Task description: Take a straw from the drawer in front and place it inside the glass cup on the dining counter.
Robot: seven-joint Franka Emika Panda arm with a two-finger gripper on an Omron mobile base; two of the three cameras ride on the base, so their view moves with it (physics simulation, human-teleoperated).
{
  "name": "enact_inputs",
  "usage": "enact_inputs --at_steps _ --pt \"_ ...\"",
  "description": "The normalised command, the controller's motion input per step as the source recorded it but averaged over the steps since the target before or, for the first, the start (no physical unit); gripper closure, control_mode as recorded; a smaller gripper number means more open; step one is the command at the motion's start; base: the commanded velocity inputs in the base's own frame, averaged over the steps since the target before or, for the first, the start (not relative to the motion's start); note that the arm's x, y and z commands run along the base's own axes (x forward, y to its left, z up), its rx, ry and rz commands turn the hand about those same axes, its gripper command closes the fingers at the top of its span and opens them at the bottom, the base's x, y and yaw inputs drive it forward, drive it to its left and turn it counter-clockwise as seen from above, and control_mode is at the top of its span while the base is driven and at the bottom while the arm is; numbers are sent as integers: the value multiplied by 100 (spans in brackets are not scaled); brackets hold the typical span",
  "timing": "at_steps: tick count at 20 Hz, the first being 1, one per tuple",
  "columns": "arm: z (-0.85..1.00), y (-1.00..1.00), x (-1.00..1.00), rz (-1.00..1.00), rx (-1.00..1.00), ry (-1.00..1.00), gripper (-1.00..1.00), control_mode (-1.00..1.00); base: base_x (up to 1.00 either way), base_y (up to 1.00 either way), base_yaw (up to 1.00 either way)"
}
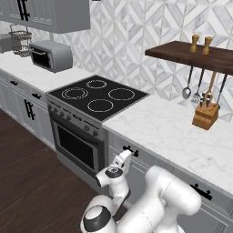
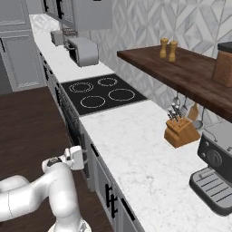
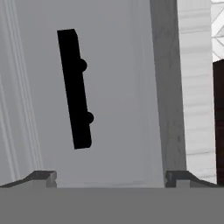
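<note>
The drawer [image 1: 117, 143] is shut, just under the wall counter's edge, right of the oven. Its light-grey front [image 3: 122, 87] carries a short black bar handle [image 3: 75, 87], also seen as a small dark bar [image 1: 131, 150]. My gripper [image 1: 125, 157] is open and hangs close in front of that handle, touching nothing. In the hand view the gripper [image 3: 111, 178] points at the drawer front, with the handle up and left of centre between the two fingertips [image 3: 43, 176]. From the right base view the gripper [image 2: 80, 158] faces the cabinet fronts. The straw is hidden. The glass cup and dining counter are out of view.
A black cooktop [image 1: 98, 95] with a dark oven door [image 1: 75, 148] stands left of the drawer. On the marble wall counter [image 1: 164, 132] are a knife block [image 1: 205, 114] and a coffee machine [image 2: 215, 176]. A wooden shelf [image 1: 191, 55] hangs above. Dark floor lies behind the arm.
</note>
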Motion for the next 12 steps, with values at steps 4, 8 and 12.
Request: enact_inputs --at_steps 4,8,12 --pt "0 10 39 3 2 -8 -100 -100 0 0 0" --pt "0 2 42 1 1 -1 -100 -100 0 0 0" --pt "-16 0 39 0 0 0 -100 -100 0 0 0"
